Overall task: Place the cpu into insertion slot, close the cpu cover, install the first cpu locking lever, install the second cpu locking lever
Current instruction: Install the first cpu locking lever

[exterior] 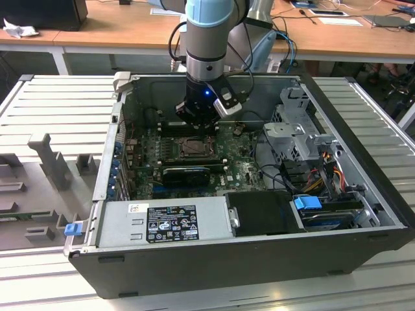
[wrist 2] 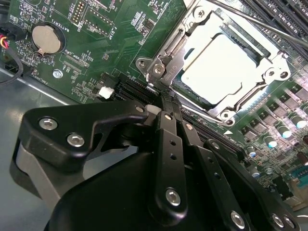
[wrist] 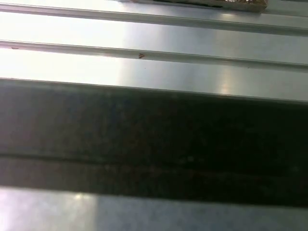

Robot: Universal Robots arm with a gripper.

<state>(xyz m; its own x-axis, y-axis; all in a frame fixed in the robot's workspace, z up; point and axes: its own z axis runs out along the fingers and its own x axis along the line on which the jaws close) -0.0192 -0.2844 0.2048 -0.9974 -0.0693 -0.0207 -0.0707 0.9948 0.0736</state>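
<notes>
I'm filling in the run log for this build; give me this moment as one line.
chip: seated in socket | cover: closed over chip | gripper: shut, empty, tips beside the cover's corner

A robotics lab. An opened computer case (exterior: pixel 259 194) sits centre frame on a ribbed metal bench (exterior: pixel 58 103). Cluttered wooden desks (exterior: pixel 117 26) line the top.

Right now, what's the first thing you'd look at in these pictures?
The open computer case with its green motherboard, and the arm's gripper reaching down inside it. In the second wrist view, the pale cpu sits in its socket under the silvery cpu cover.
</notes>
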